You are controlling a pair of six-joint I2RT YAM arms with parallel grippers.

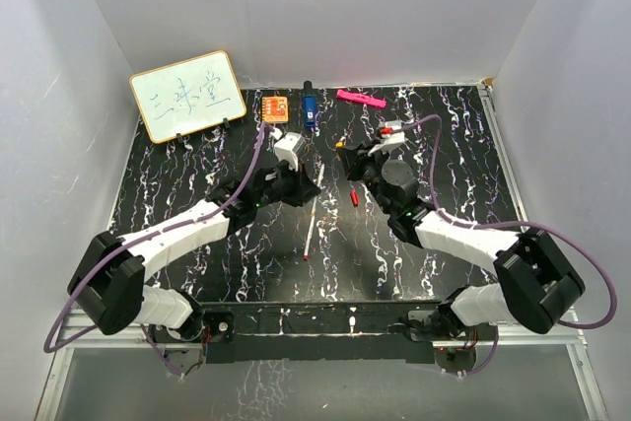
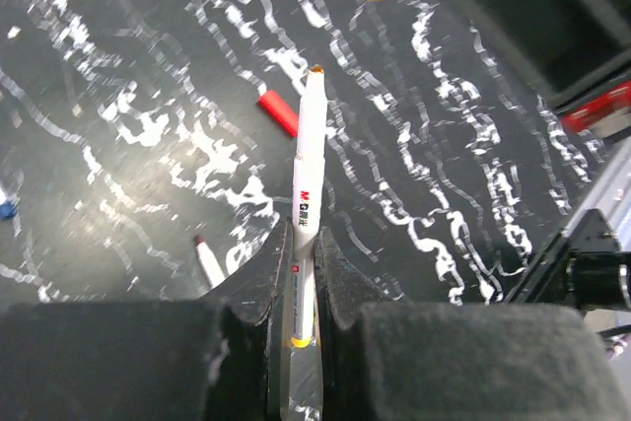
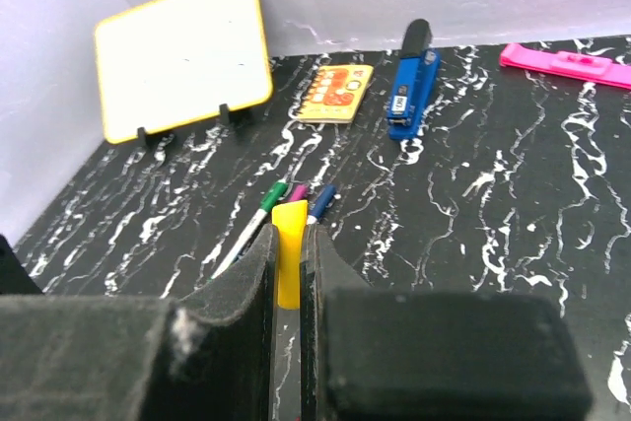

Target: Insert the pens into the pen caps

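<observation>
The left gripper (image 2: 304, 244) is clenched on a white-barrelled pen (image 2: 309, 145), grasping it near its rear end so that most of the barrel sticks out past the fingers. Seen from the left wrist, the pen's uncapped orange-yellow tip reaches just past the red cap (image 1: 354, 197), which lies flat on the black marbled desk (image 1: 444, 165) to one side of the barrel.

The right gripper (image 3: 288, 239) is clamped on the yellow cap (image 3: 289, 219), held upright between its pads. From above, this gripper sits just beyond the red cap, on the side away from the arm bases. The yellow cap and the held pen's tip are apart, with a clear gap between them.

A second pen (image 1: 313, 216) lies loose on the desk to the left of the red cap, slanted, its red tip at the end nearer the arm bases. Three more pens (image 3: 296, 194), with green, magenta and blue ends, lie bunched together on the desk, also left of the red cap.
</observation>
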